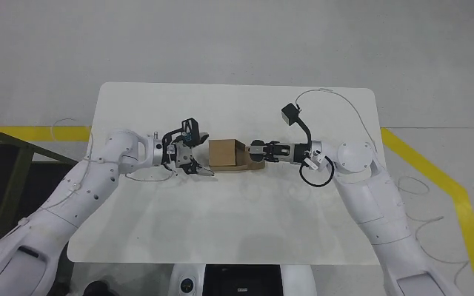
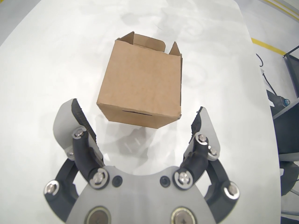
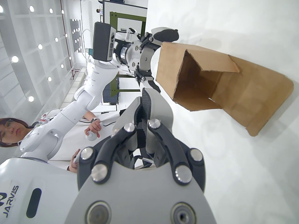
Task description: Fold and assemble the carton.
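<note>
This is a robotics test hall, not a home or a shop. The white, round-cornered surface (image 1: 237, 222) stands on a bare grey floor (image 1: 222, 37), and yellow marking lines (image 1: 418, 157) run past the surface on both sides. Thin loose cables (image 1: 412, 185) lie on the floor beside the surface. Beyond the surface stand green-framed white panels (image 3: 128, 24). High above it, a white gridded ceiling (image 3: 28, 36) carries rows of round lamps (image 3: 15, 59).

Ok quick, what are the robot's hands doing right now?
Left gripper: open, empty, by the carton.
Right gripper: shut, holding nothing.
</note>
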